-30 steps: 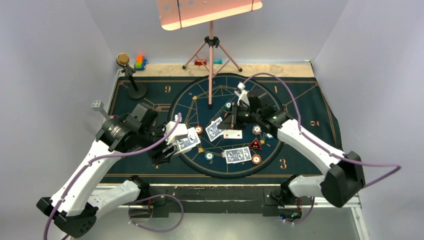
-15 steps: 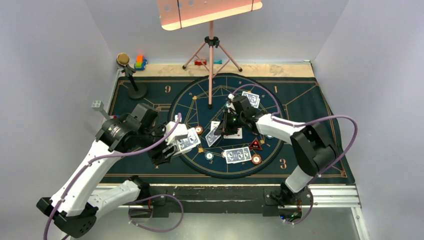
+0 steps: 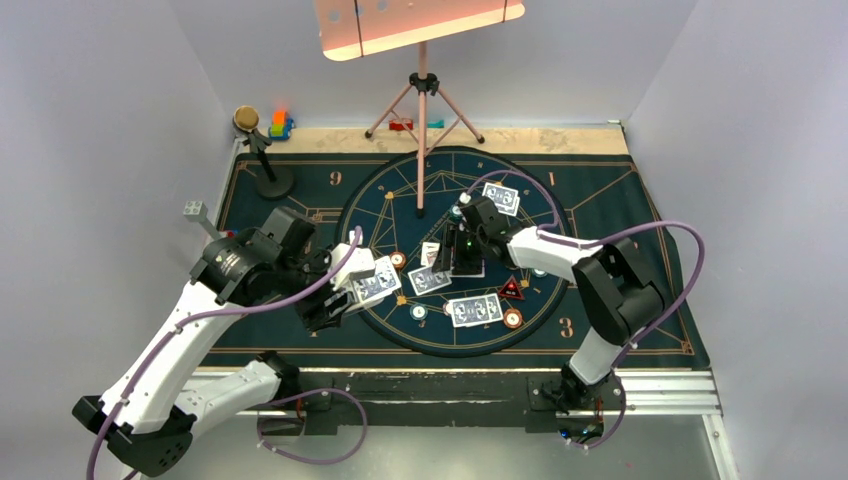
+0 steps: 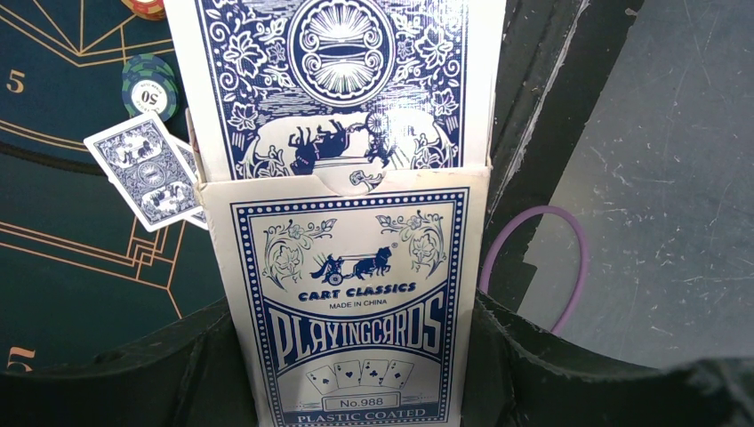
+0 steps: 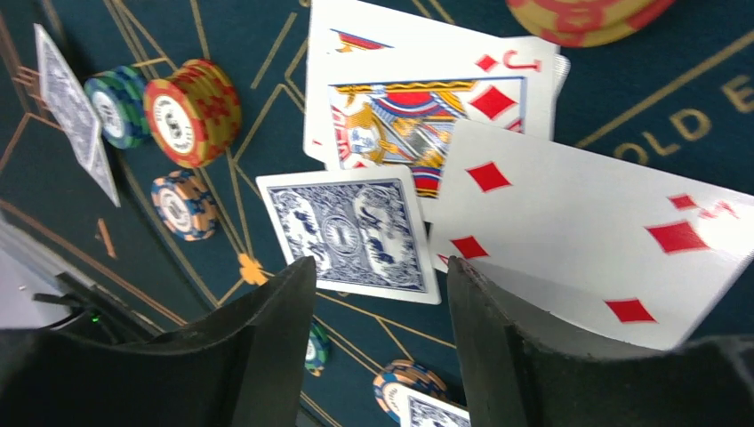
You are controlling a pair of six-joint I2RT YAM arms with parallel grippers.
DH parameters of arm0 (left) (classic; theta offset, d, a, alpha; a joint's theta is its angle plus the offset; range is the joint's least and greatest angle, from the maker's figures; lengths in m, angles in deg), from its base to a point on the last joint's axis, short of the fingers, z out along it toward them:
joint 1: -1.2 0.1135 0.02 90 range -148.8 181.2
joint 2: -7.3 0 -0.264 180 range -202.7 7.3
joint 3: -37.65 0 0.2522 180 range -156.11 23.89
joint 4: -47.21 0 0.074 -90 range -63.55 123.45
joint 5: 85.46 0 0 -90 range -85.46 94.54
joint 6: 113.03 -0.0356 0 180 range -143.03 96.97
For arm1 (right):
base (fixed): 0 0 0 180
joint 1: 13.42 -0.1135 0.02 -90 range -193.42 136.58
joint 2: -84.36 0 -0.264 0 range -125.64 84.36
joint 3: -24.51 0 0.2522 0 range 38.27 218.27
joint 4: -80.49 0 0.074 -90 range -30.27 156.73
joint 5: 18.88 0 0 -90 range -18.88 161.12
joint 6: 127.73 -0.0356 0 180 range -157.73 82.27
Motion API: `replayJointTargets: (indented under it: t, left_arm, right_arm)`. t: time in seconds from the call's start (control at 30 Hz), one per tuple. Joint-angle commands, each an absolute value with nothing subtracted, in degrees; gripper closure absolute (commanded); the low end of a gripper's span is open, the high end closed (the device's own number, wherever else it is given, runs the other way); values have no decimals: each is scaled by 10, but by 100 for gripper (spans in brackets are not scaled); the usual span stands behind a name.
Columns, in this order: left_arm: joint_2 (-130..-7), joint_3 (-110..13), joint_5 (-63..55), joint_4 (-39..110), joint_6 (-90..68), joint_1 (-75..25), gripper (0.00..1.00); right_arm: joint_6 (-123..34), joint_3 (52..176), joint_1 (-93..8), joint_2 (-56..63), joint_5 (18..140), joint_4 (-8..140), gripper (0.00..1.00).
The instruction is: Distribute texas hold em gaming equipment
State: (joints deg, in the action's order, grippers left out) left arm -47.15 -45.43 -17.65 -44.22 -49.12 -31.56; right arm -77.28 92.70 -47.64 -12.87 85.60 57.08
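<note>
Cameras: overhead plus two wrist close-ups.
Overhead looks down from behind; both wrists face the same mat [image 3: 640, 190], near.

pink tripod [image 3: 423, 85], toy blocks [image 3: 281, 124]

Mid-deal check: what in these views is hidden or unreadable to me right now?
Right wrist view: the red diamond card is blurred and cut off by the right edge, so its rank is unreadable.
Left wrist view: the card box hides how many cards it holds, and the top edge crops the ones sticking out.
Top view: the right arm covers whatever lies directly beneath it.
</note>
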Motion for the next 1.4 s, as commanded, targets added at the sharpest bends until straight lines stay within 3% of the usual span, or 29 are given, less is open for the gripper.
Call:
replayJointTargets:
  t: [0.0, 0.2, 0.43, 0.87, 1.37]
  left_arm:
    - [-464, -468, -194, -438, -491, -313, 100]
    - [-466, -470, -194, -438, -491, -313, 100]
    - [-469, -467, -194, -433, -490, -313, 100]
    - [-473, -471, -190, -433, -490, -313, 100]
    - [-479, -476, -192, -432, -490, -313, 100]
  right_arm:
    - [-732, 961, -476, -87, 789, 522, 36]
    - [-716, 999, -477, -30, 786, 465, 21]
    - [-744, 1006, -482, 65, 941, 500, 11]
    - [-803, 1019, -558, 104, 1063, 598, 6]
    - [-817, 1045, -627, 55, 1064, 615, 2]
